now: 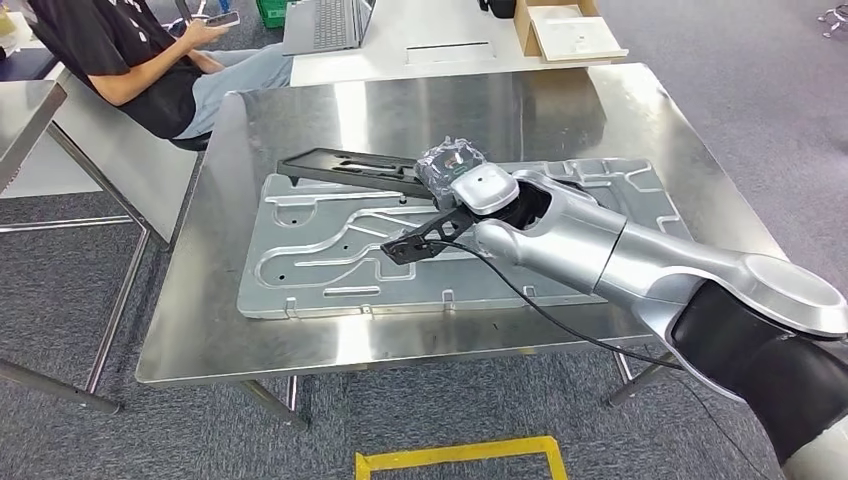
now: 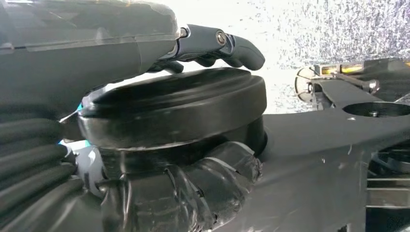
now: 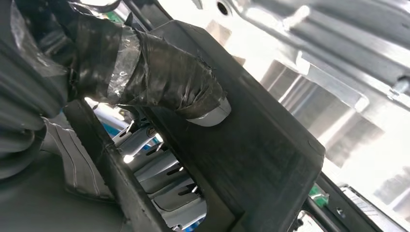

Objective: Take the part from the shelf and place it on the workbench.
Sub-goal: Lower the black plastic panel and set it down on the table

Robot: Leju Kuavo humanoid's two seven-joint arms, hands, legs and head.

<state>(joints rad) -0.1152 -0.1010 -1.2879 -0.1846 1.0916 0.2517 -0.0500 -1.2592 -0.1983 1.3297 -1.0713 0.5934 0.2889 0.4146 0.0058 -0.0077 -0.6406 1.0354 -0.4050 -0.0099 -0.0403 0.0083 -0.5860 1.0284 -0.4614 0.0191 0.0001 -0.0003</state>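
Part (image 1: 345, 165): long flat black frame, gripped by right hand (image 1: 452, 168).

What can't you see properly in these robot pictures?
- Head view: the right hand covers where it grips the black part, so whether that end touches the silver panel cannot be told.
- Left wrist view: the left hand grips something black and round; too close and dark to name.
- Head view: the person is cut off by the top edge.
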